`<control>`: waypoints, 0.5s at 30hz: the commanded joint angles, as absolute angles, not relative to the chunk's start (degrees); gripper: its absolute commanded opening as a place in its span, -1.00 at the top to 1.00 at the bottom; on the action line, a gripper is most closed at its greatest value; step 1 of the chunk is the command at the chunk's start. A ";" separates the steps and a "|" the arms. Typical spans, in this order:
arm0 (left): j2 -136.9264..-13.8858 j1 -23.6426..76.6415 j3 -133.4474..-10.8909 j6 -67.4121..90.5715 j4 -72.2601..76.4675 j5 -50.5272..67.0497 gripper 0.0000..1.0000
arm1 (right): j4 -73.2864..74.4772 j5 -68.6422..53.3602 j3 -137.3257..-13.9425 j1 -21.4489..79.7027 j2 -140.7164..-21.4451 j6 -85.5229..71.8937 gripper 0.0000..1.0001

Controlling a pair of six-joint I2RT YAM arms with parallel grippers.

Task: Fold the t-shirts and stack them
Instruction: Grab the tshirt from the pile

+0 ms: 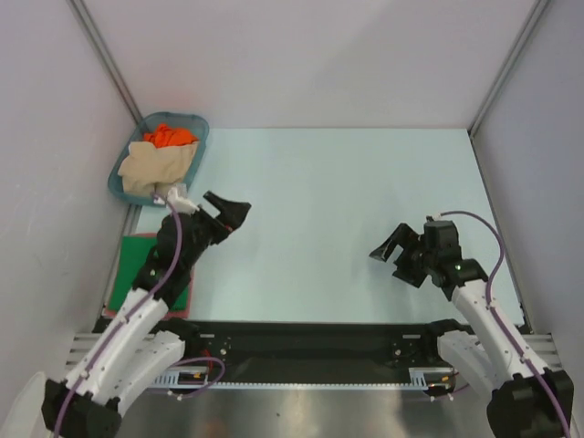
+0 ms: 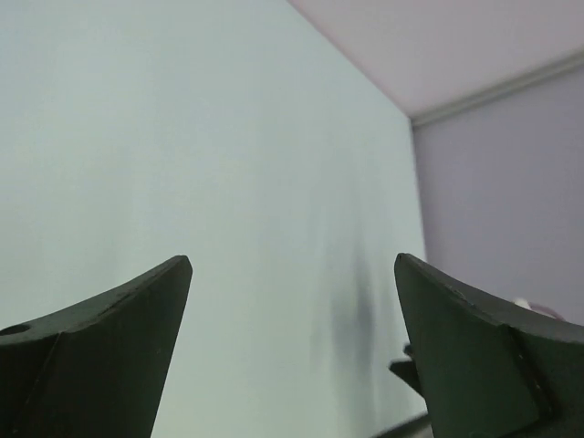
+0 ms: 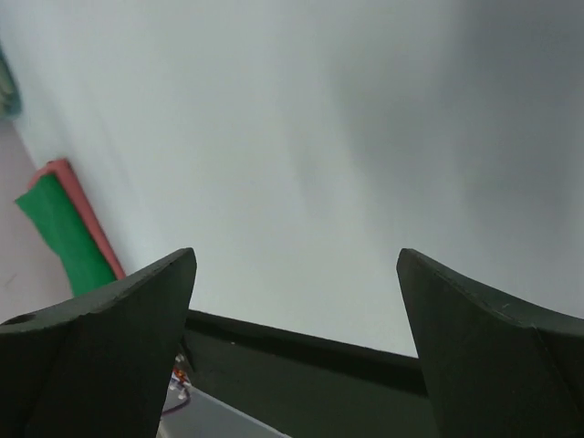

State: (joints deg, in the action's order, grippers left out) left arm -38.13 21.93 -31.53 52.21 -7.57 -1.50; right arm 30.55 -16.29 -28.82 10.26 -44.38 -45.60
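- The left gripper (image 1: 230, 215) hangs above the desk (image 1: 347, 182) with its jaws spread wide and nothing between them. In the left wrist view, only pale desk surface shows between its two dark fingers (image 2: 137, 310).
- The right gripper (image 1: 391, 248) is also spread wide and carries nothing. It is low over the right part of the desk and points toward the left side.
- The unfolded t-shirts are in the teal basket (image 1: 202, 139) at the far left corner. A crumpled tan-beige shirt (image 1: 157, 169) lies on top at the near side, and an orange shirt (image 1: 170, 135) is behind it.
- The relation that matters is that the basket lies to the far left of the left gripper, near its wrist, while the fingers point the other way, toward the middle of the desk. The left arm is clearly the nearer one; the right gripper is well apart from the basket.
- The tan-beige shirt is bunched, so no long axis can be told. The basket itself runs slantwise from near-left to far-right.
- A folded green shirt (image 1: 134, 265) lies on a reddish one (image 3: 80, 205) at the left edge of the desk. They are partly under the left forearm, with their long side running from near to far.
- Probably the next move is a turn of the left gripper back toward the basket. The basket wall and the arm's own wrist stand in the way.
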 commanded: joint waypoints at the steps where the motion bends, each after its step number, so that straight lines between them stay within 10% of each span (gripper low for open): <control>1: -48.75 20.05 -45.56 47.12 -21.07 -13.87 -1.00 | 38.75 -8.80 -36.90 10.28 -51.47 -37.71 -0.99; 15: -98.51 -8.95 -98.77 28.83 -35.05 -22.58 -0.73 | 45.43 -20.65 -50.97 8.96 -61.77 -26.90 -0.99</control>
